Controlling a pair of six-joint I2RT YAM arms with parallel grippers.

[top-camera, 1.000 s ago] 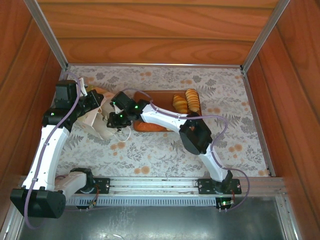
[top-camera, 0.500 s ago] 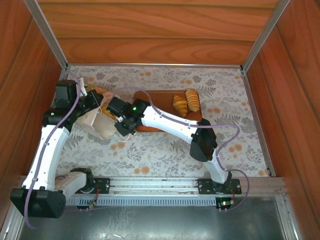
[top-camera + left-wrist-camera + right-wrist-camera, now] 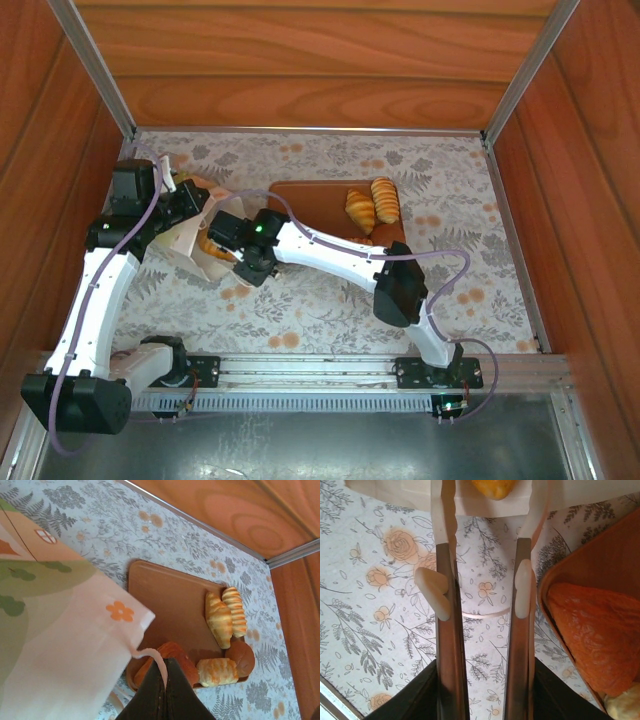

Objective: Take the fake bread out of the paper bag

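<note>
bag (image 3: 60,640) tipped sideways, mouth twd right tool (image 3: 480,580), bread (image 3: 492,487) inside

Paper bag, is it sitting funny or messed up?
Yes. The paper bag looks tipped onto its side on the left instead of standing up, and a yellow piece of fake bread lies inside its open mouth.

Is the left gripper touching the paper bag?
Touching. In the left wrist view, the left gripper is shut and pinches a pale strip that runs from the corner of the paper bag.
</note>
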